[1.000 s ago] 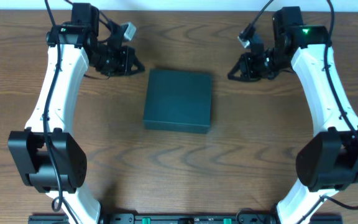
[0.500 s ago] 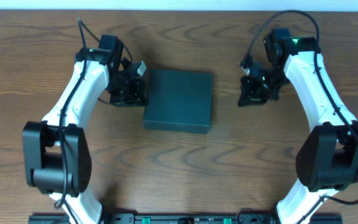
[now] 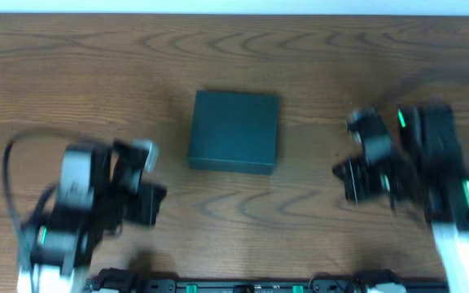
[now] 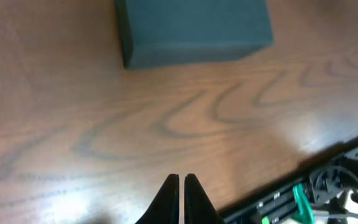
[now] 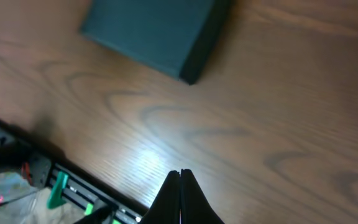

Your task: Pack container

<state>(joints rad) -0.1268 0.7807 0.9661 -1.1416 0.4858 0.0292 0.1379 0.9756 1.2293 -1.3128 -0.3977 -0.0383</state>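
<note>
Well apart from the container, left gripper and right gripper — apparently pinched together — grip nothing

Wood-grain table; black rail along near edge.

Container: lying flat on the table, upper left, lid sitting closed.
Right gripper: hanging over bare wood, fingers pressing together, gripping nothing.
Black rail: crossing the lower left corner, showing green clips.
</note>
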